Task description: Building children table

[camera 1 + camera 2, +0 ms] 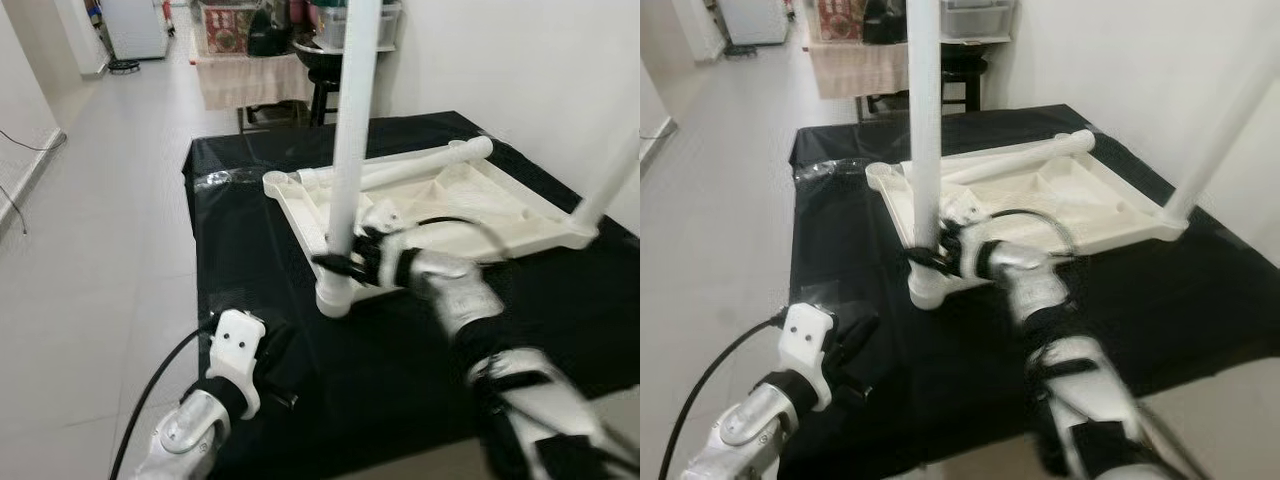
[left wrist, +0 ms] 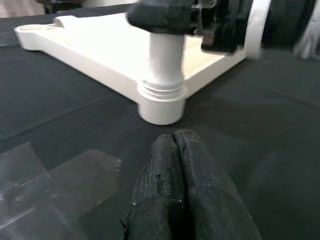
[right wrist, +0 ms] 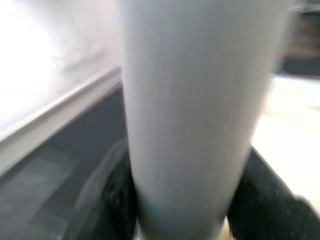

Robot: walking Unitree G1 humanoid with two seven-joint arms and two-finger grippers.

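We're on the leg-fitting step: right gripper (image 1: 345,262) is clamped around the upright white leg (image 1: 352,150) just above its socket at the near corner of the upturned white tabletop (image 1: 440,205) on the black cloth (image 1: 250,240). Left gripper (image 2: 185,190) is pinched together above the cloth, holding nothing. Next probably calls for twisting the leg tight. We count three legs: two standing, one lying across the tabletop

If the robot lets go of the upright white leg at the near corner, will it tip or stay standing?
The upright leg sits in the threaded corner socket of the upturned tabletop, so it would probably stay standing. It looks like stiff, light plastic tube. Its smooth round surface may slip or turn inside the right gripper, whose fingers close around it.
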